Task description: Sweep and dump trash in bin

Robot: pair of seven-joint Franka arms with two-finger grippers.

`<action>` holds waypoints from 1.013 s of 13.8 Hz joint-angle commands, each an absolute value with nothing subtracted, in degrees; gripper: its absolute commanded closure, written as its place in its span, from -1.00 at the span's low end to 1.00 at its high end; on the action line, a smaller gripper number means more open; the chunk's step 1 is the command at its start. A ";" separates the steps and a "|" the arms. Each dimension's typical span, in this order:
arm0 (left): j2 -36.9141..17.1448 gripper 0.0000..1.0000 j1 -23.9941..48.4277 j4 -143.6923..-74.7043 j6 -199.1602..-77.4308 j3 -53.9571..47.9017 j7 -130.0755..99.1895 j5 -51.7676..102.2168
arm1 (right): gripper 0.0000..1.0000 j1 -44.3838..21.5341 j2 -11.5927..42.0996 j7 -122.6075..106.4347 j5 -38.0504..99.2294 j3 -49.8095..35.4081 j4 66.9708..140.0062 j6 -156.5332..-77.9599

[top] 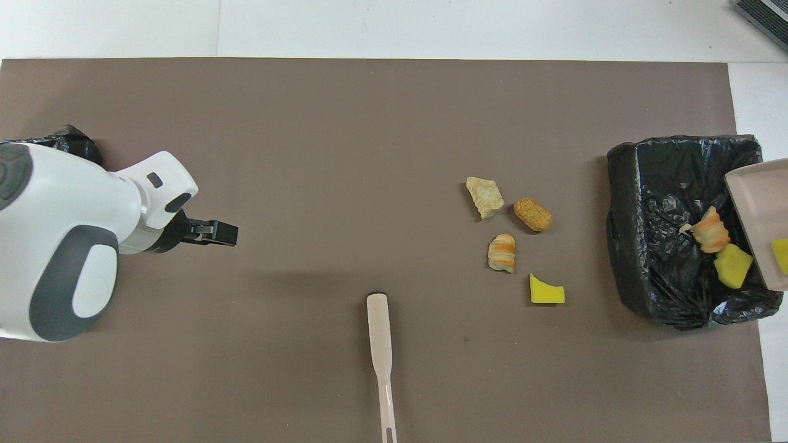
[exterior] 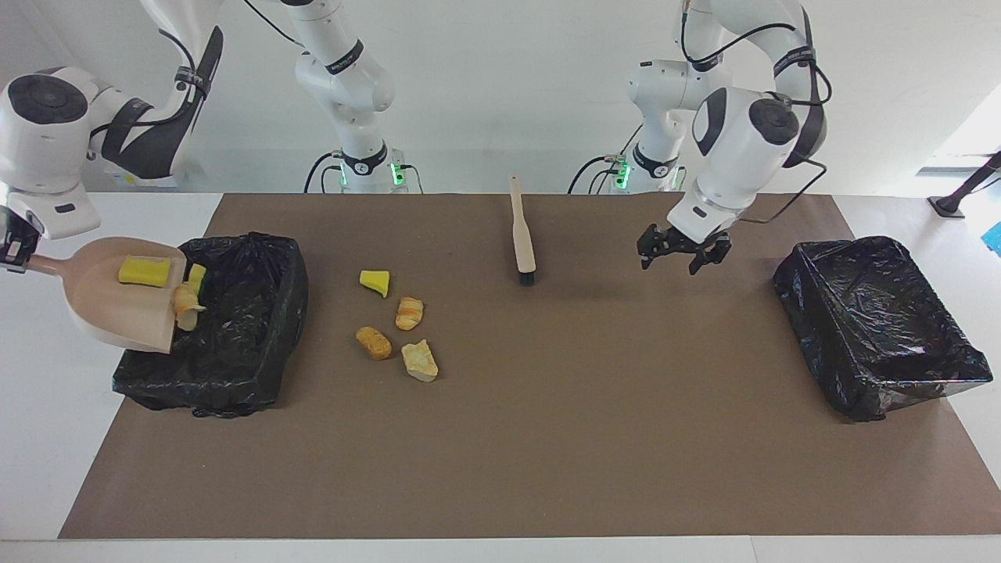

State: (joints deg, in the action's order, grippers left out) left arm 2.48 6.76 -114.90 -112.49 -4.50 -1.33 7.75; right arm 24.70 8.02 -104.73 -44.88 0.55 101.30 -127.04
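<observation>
While I tip the beige plastic dustpan [exterior: 109, 301]:
Right gripper [exterior: 14, 249]: clamped on dustpan handle
Left gripper [exterior: 685, 256]: fingers spread, holding nothing
Trash lumps on brown mat [exterior: 500, 438]: four
Black-lined bins: two

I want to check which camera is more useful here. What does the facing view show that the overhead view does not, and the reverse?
Only the facing view shows the right gripper holding the dustpan by its handle, the whole bin at the left arm's end, and the brush's bristles.

Only the facing view shows the end of the brush handle nearest the robots.

Both show four trash pieces on the mat, pieces tipping into the bin at the right arm's end, and the left gripper hanging open.
</observation>
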 commanded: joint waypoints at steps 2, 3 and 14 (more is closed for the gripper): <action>2.55 -1.00 0.98 -107.43 -103.74 -5.01 1.23 6.94 | 1.00 22.16 6.15 -100.30 -51.40 -0.09 103.54 -126.66; 2.37 -1.00 -0.86 -105.40 -101.54 -4.84 1.40 6.86 | 1.00 21.45 6.15 -99.33 -52.90 -0.09 103.36 -125.17; -2.20 -1.00 -1.24 -87.63 -87.54 -5.09 2.11 3.26 | 1.00 13.11 4.49 -91.58 -63.98 -0.09 102.84 -113.31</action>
